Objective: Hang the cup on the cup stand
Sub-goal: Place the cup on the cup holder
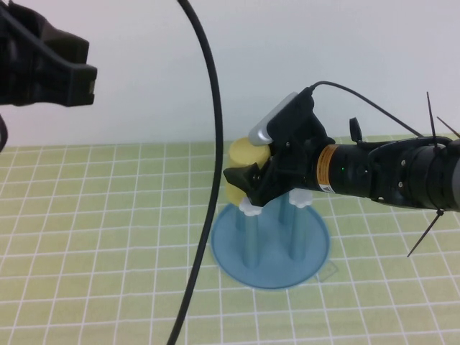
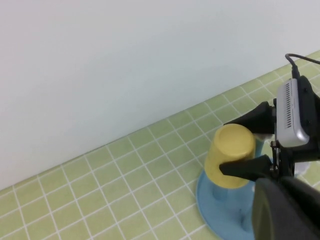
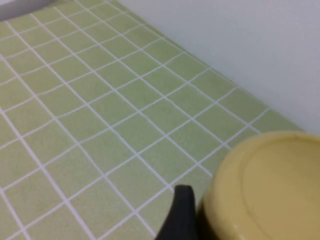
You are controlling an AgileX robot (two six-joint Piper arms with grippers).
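No legible writing. Right pincer (image 2: 247, 145) open around inverted cup (image 2: 229, 156) over cup stand (image 1: 270, 251); black cable (image 1: 208, 172) crossed foreground; left pincer (image 1: 47, 65) raised, opening indeterminate.

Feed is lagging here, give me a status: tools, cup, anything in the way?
Right tool open around yellow cup, upside down over the blue cup stand. Left tool raised, far left, away. Black cable hangs in front.

Bright, even, shadowless light throughout; the right wrist view is soft.
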